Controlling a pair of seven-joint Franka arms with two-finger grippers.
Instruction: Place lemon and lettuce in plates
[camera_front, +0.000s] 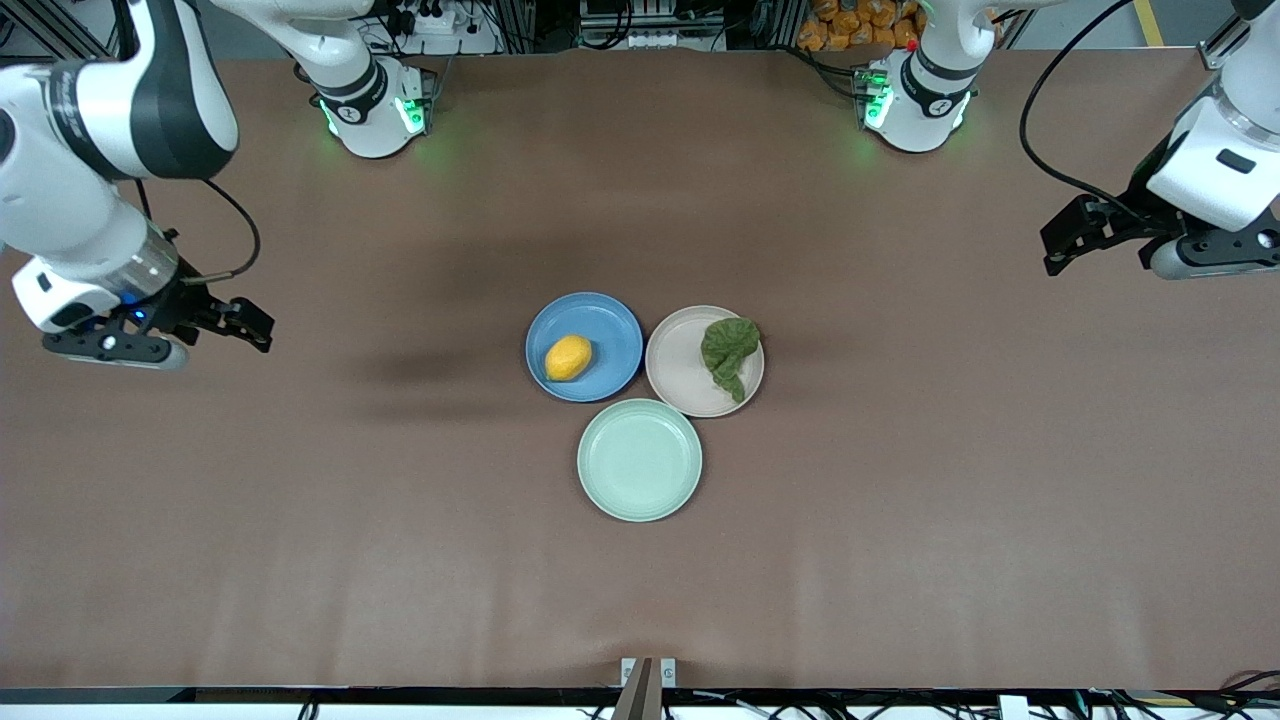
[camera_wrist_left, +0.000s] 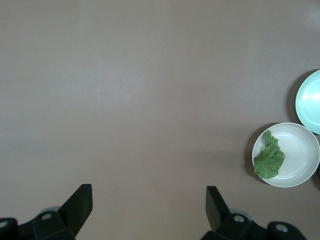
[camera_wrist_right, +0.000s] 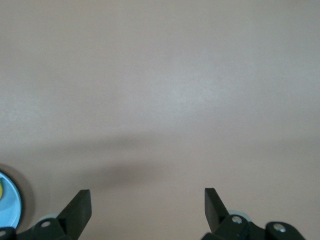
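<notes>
The yellow lemon (camera_front: 568, 357) lies in the blue plate (camera_front: 610, 325) at the table's middle. The dark green lettuce (camera_front: 729, 352) lies in the beige-pink plate (camera_front: 680, 365) beside it, toward the left arm's end; both also show in the left wrist view, lettuce (camera_wrist_left: 268, 159) in plate (camera_wrist_left: 300, 152). My left gripper (camera_front: 1060, 243) is open and empty, up over bare table at the left arm's end (camera_wrist_left: 149, 200). My right gripper (camera_front: 250, 325) is open and empty, up over bare table at the right arm's end (camera_wrist_right: 148, 202). An edge of the blue plate (camera_wrist_right: 10, 207) shows in the right wrist view.
A pale mint-green plate (camera_front: 639, 460) stands empty, nearer the front camera than the other two and touching them; it also shows in the left wrist view (camera_wrist_left: 309, 102). The brown table (camera_front: 900, 500) spreads wide round the plates.
</notes>
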